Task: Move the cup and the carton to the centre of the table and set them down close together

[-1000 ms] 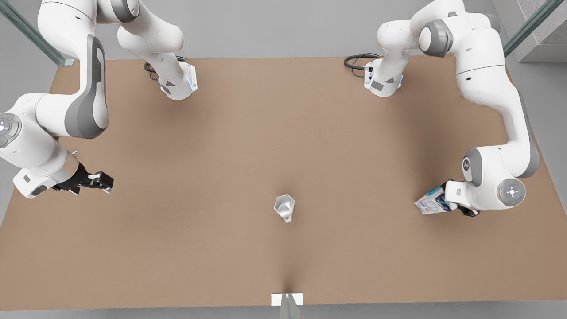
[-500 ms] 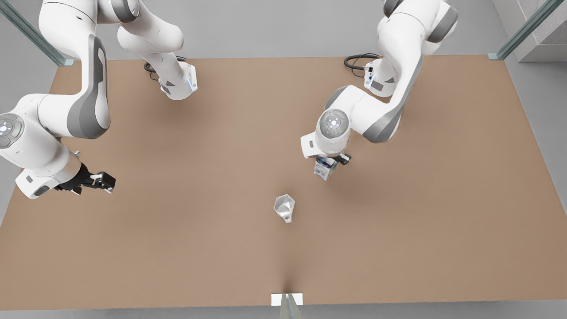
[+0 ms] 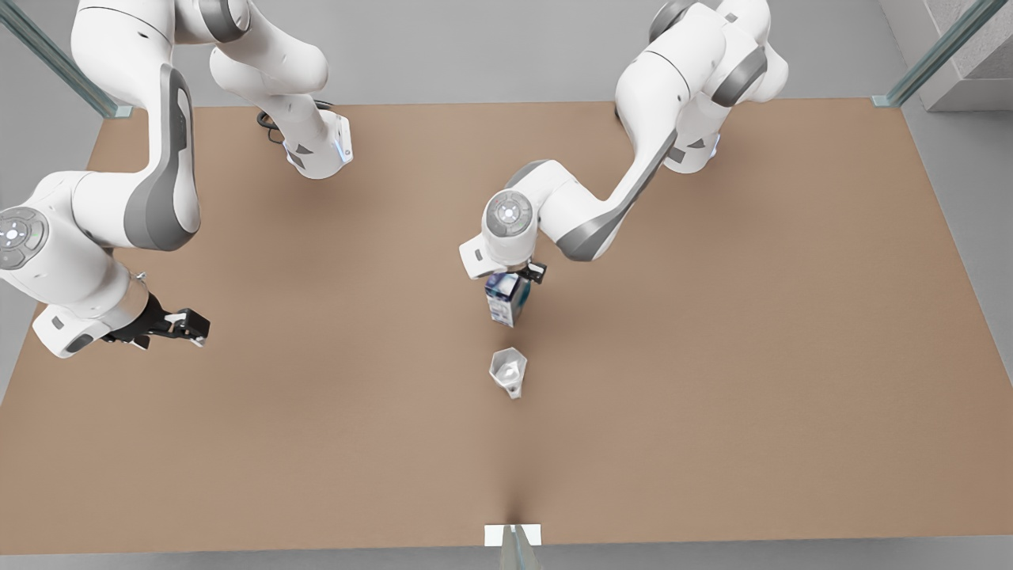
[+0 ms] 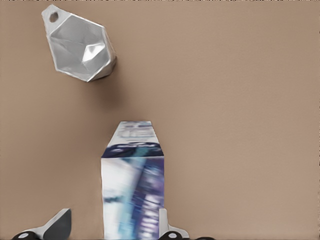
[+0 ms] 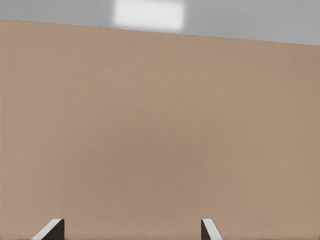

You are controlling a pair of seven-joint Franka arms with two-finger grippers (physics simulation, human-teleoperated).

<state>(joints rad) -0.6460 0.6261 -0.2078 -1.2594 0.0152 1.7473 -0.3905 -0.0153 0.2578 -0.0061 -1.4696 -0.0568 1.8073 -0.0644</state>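
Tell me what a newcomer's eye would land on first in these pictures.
First, the left gripper near the middle of the table, holding the blue-and-white carton from above. Just beyond it, toward the camera in the front view, the silvery-grey cup sits on the table close to the carton, apart from it. At the front view's left edge, the right gripper waits, open, over bare tabletop.

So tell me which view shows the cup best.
The left wrist view: the cup is seen from above, rim and faceted inside clear, standing apart from the carton held in the left claw. The front view has the cup small, mid-table. The right wrist view faces bare table.
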